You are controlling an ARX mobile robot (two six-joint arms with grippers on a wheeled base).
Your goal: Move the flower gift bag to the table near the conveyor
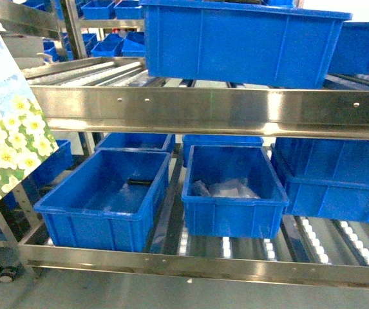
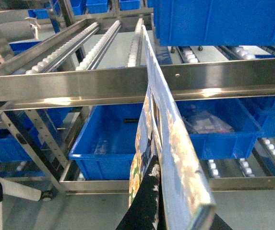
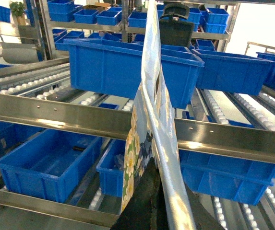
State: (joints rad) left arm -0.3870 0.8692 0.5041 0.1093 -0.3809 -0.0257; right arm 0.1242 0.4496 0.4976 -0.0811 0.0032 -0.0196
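The flower gift bag [image 1: 4, 129], sky-blue with white daisies, hangs in the air at the far left of the head view, in front of the conveyor [image 1: 210, 112]. Neither gripper shows there. In the left wrist view the bag [image 2: 168, 134] runs edge-on up from my left gripper [image 2: 155, 165], whose dark fingers [image 2: 144, 203] are shut on its lower edge. Seen from the right wrist, the bag [image 3: 151, 96] likewise rises edge-on from my right gripper [image 3: 151, 175], shut on it. A dark object stands in the background beyond the bag's far end. The table is out of view.
Blue plastic bins [image 1: 110, 199] [image 1: 232, 193] stand on the conveyor's lower roller shelf, and a big one [image 1: 242, 42] on the upper shelf. A steel rail [image 2: 103, 86] crosses just behind the bag. A rack leg with a caster [image 2: 46, 195] stands on the grey floor.
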